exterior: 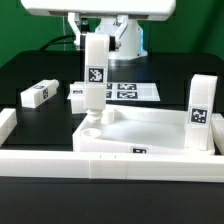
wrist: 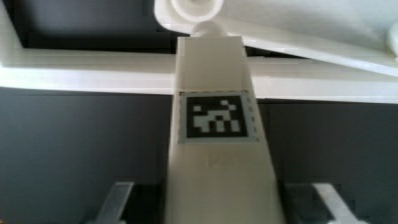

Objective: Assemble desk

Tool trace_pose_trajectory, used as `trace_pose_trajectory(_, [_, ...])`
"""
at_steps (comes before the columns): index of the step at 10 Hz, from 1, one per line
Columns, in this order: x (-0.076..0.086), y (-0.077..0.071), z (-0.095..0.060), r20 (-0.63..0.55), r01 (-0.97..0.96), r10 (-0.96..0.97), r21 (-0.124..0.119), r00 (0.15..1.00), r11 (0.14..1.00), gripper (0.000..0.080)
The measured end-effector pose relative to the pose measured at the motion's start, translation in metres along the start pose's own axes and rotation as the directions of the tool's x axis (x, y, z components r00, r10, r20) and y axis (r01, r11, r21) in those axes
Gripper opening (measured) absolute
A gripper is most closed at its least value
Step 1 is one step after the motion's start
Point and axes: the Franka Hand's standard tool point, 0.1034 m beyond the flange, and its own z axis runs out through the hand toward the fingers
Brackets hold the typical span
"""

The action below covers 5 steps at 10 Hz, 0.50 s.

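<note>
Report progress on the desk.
Done: the standing leg looks seated in the top, at the corner on the exterior view's right. In hand: the gripper holds a second leg upright above the left socket. Left: seating it, plus two loose legs on the table.

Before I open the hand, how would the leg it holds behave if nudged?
Probably stiff: the leg looks like a solid plastic block. Likely tippy: it is tall, narrow, held in the air above the desk top's corner socket. Its smooth faces might slip in the hand.
</note>
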Motion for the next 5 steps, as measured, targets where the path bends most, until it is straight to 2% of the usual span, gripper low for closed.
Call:
trace_pose_trajectory(4, [-0.0013,0.0006,0.0010,0.002,0.004,-0.004,-0.001,1.000,1.000,0.0290])
trace_pose_trajectory(5, [-0.0061,0.0078,0.0050,0.009,0.016,-0.015,-0.006,1.000,1.000,0.0290])
